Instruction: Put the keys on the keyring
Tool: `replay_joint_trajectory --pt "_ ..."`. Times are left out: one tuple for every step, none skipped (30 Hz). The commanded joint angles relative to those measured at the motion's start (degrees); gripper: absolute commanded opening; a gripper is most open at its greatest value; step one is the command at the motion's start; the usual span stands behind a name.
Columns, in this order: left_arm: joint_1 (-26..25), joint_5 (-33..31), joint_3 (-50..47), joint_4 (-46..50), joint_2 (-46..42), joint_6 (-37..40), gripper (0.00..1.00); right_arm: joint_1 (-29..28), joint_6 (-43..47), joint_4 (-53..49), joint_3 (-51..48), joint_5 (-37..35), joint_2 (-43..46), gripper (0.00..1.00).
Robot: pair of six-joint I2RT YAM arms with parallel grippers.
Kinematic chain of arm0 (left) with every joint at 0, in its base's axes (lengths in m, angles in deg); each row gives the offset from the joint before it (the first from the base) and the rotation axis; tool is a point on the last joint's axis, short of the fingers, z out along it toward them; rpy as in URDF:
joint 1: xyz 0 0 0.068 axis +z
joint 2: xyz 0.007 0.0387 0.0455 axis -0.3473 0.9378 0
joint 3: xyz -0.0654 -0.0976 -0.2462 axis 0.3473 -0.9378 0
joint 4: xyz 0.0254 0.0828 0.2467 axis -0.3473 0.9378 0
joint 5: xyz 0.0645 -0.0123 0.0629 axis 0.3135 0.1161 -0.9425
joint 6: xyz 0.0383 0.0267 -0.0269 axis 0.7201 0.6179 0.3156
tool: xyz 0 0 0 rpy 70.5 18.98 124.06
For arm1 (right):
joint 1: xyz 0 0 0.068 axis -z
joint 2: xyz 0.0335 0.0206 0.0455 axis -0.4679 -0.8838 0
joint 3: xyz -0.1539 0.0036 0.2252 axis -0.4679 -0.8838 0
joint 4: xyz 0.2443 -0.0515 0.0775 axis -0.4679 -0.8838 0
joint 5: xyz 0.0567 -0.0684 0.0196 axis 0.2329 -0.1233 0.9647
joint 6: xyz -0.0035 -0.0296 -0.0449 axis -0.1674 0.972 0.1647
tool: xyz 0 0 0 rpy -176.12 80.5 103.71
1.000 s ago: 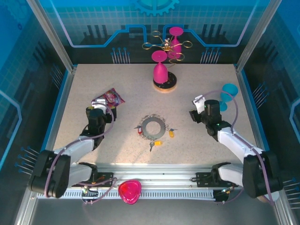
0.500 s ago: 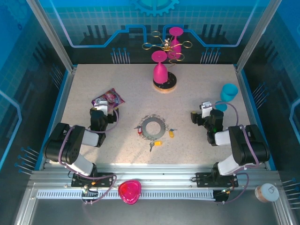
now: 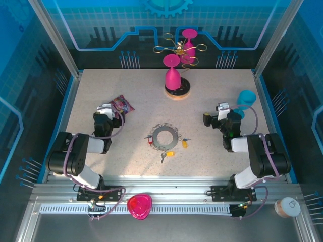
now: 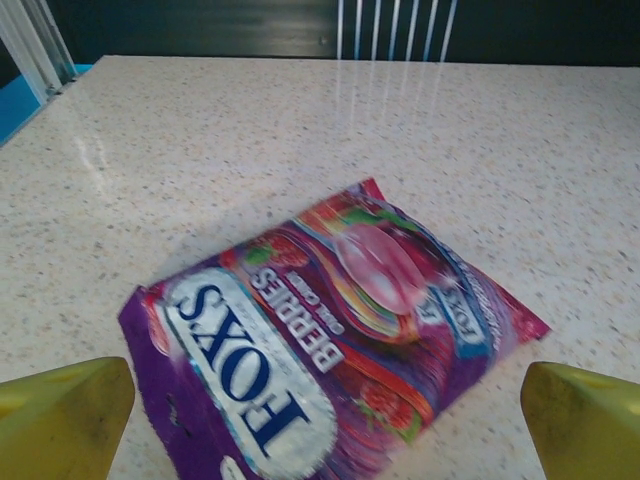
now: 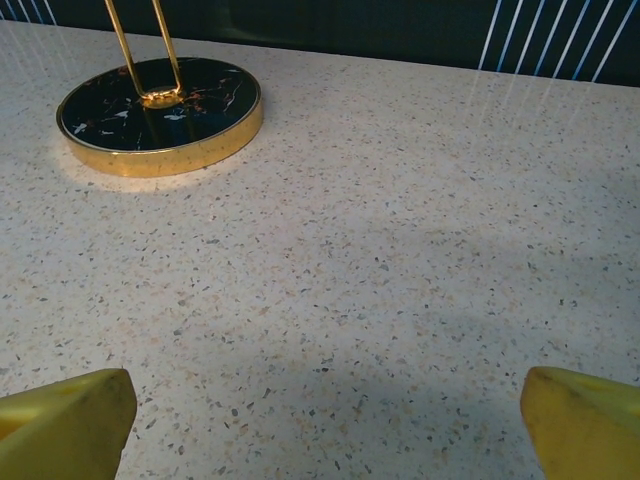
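RISK: keys (image 3: pixel 170 154) are tiny and flat, lying just beside the keyring (image 3: pixel 166 136) mid-counter (image 3: pixel 212 85); a pinch may skid off or shove the ring | left fingers (image 4: pixel 60 415): wide, empty, facing a candy bag (image 4: pixel 330 320), well left of keyring | right fingers (image 5: pixel 60 420): wide, empty, well right of keyring
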Motion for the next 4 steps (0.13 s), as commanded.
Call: replay_joint_trajectory --pt "0.7 3.8 0.9 1.6 -0.7 -1.7 0.99 1.0 -0.3 0.9 0.4 0.4 0.0 1.00" --pt "0.7 3.8 0.7 1.5 -0.9 -1.7 0.99 0.9 -0.3 0.9 0.4 0.4 0.0 1.00" --pt "0.7 4.0 0.6 1.1 -0.8 -1.7 0.99 1.0 -0.2 1.0 0.4 0.4 0.0 1.00" --pt "0.7 4.0 0.6 1.3 -0.9 -1.7 0.99 0.9 -0.2 1.1 0.3 0.2 0.0 1.00"
